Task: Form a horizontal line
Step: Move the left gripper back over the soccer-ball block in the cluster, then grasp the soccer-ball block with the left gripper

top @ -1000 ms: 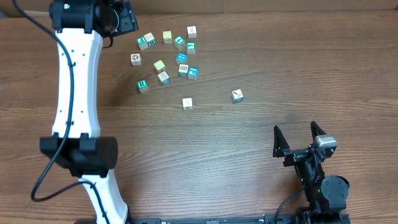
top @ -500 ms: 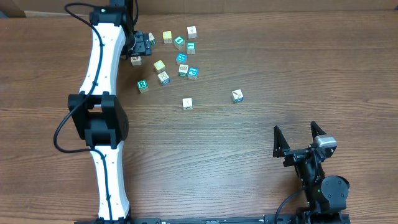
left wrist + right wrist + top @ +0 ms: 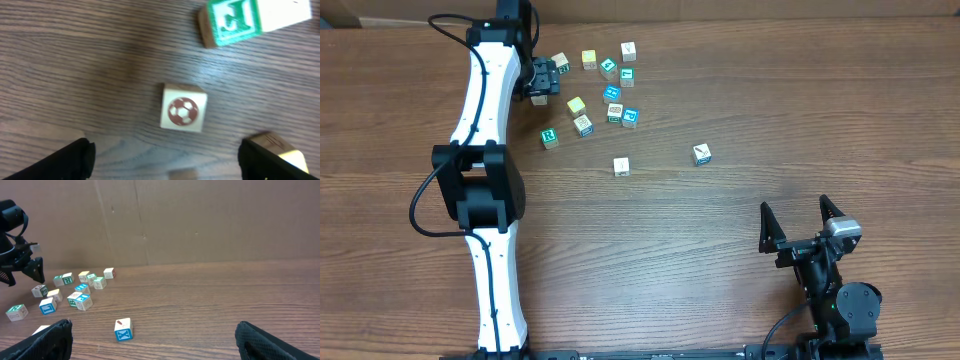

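Several small letter and picture cubes lie loose at the far middle of the table (image 3: 650, 250). No straight row of touching cubes shows in any view. My left gripper (image 3: 541, 84) is open and empty, low over the left end of the cluster. In the left wrist view its fingers (image 3: 162, 157) straddle bare wood just short of a tan cube with a red football picture (image 3: 183, 111). A green-faced cube (image 3: 232, 21) lies beyond it. My right gripper (image 3: 802, 222) is open and empty at the near right, far from the cubes.
Two cubes lie apart from the cluster: a white one (image 3: 621, 166) and a blue-and-white one (image 3: 701, 153), which also shows in the right wrist view (image 3: 122, 329). A green R cube (image 3: 550, 137) sits at the cluster's near left. A cardboard wall (image 3: 200, 220) stands behind the table.
My left arm has come down from high over the table's far left corner to the left end of the cube cluster. The right arm has not moved.
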{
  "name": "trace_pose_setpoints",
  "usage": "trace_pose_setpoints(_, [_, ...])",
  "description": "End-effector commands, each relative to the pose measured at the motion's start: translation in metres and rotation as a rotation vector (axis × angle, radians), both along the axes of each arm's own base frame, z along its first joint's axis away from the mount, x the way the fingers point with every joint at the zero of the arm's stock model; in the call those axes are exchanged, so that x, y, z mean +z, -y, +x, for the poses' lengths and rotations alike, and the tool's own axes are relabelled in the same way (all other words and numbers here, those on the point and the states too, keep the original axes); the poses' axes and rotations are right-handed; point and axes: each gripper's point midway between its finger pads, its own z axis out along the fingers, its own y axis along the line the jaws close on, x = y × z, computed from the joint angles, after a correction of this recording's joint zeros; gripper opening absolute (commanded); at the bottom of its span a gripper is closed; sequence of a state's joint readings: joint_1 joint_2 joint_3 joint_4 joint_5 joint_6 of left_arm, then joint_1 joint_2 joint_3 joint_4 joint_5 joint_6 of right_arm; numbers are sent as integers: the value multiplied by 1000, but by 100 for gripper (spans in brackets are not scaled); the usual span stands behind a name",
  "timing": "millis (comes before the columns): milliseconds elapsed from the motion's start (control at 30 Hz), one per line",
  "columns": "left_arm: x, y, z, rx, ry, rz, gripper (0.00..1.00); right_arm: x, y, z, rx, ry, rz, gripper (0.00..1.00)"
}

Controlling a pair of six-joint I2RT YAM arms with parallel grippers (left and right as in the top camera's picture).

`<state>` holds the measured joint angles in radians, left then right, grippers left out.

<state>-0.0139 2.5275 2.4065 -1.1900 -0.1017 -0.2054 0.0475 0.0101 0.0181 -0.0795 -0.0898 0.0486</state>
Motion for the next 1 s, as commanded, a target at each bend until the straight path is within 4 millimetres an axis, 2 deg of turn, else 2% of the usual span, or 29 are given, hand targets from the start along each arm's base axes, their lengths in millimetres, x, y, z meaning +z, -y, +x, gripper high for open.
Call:
trace_pose_setpoints(0, [-37, -10, -5, -13, -70, 16, 79, -3, 0, 0, -2, 0, 3, 100])
trace_pose_setpoints(67, [-43, -8, -3, -45, -74, 13, 70, -3, 0, 0, -2, 0, 3, 100])
trace_pose_setpoints(167, [-43, -8, 5, -53, -43, 15, 68, -3, 0, 0, -2, 0, 3, 100])
trace_pose_setpoints(300, [-43, -5, 6, -58, -37, -1, 60, -3, 0, 0, -2, 0, 3, 100])
trace_pose_setpoints(433, [-43, -4, 9, -59, -25, -6, 34, -3, 0, 0, -2, 0, 3, 100])
trace_pose_setpoints(567, [-43, -3, 8, -61, -29, -7, 17, -3, 0, 0, -2, 0, 3, 100])
trace_pose_setpoints(667, [-44, 2, 8, -69, -31, -38, 18, -3, 0, 0, -2, 0, 3, 100])
trace_pose_setpoints(733, [-44, 3, 7, -70, -33, -43, 25, -3, 0, 0, -2, 0, 3, 100])
trace_pose_setpoints(767, [-44, 3, 8, -70, -31, -43, 34, -3, 0, 0, -2, 0, 3, 100])
trace_pose_setpoints(800, [-43, 3, 9, -70, -26, -42, 38, -3, 0, 0, -2, 0, 3, 100])
trace_pose_setpoints(900, [-41, 3, 18, -72, 12, -39, 48, -3, 0, 0, -1, 0, 3, 100])
trace_pose_setpoints(967, [-40, 2, 21, -71, 24, -35, 50, -3, 0, 0, -2, 0, 3, 100])
